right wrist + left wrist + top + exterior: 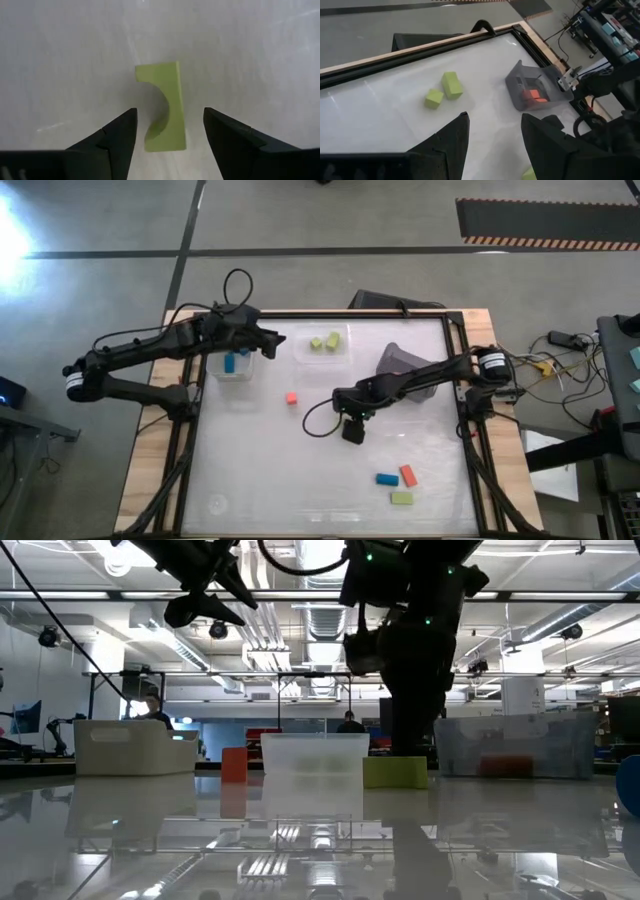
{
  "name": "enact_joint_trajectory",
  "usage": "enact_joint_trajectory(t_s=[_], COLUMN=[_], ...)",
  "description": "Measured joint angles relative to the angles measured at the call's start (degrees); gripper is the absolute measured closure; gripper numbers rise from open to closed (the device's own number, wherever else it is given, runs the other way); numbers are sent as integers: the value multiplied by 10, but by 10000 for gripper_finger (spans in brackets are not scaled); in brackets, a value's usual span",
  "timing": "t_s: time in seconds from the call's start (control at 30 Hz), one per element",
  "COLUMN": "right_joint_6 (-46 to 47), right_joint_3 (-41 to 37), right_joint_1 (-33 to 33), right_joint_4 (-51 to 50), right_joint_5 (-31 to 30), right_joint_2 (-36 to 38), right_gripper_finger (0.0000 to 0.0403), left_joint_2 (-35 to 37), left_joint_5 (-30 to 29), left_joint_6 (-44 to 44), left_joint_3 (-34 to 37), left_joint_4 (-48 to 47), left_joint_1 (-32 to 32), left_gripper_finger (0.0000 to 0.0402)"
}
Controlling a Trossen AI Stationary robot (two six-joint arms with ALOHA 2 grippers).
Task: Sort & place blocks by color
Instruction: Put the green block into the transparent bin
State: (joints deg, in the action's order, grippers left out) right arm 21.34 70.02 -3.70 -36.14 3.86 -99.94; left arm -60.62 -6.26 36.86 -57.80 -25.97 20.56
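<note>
Fingers of the right gripper (170, 132) stand spread on either side of a green arch block (162, 107) that lies flat on the white table (250, 470), not clenched on it.

Left gripper (492, 145), fingers likewise parted and empty, hangs over the far left of the table by a clear bin (232, 366) that holds a blue block (230, 364). Two green blocks (444, 90) lie together in a second clear bin (322, 345) at the far middle. A grey bin (534, 89) on the far right holds red-orange blocks (532, 95). One small red block (292, 397) sits alone on the table between the arms. Near the front right, a blue block (387, 479), a red-orange block (408, 475) and a green block (402, 498) lie close together, well apart from both grippers.
</note>
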Motion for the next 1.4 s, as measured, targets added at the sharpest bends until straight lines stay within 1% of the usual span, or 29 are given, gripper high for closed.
enact_joint_trajectory(t_s=[0.27,0.5,0.67,0.8,0.93,1.17,1.4], right_joint_6=[-10,-10,-6,6,-14,-68,-112], right_joint_3=[0,1,1,15,61,174,274], right_joint_1=[0,0,0,5,17,59,125], right_joint_4=[3,7,7,-18,-71,-172,-211], right_joint_5=[1,9,11,37,39,37,36], right_joint_2=[-31,-41,-40,-40,-38,-37,-37], right_gripper_finger=[225,288,288,288,288,288,288], left_joint_2=[0,0,0,0,0,0,-1], left_joint_5=[0,0,0,-1,-1,-1,0], left_joint_6=[-2,-2,-2,-2,-1,2,3], left_joint_3=[0,0,0,0,0,0,0], left_joint_4=[0,0,0,0,1,1,1], left_joint_1=[0,0,1,0,0,0,0], left_gripper_finger=[237,237,237,237,237,237,237])
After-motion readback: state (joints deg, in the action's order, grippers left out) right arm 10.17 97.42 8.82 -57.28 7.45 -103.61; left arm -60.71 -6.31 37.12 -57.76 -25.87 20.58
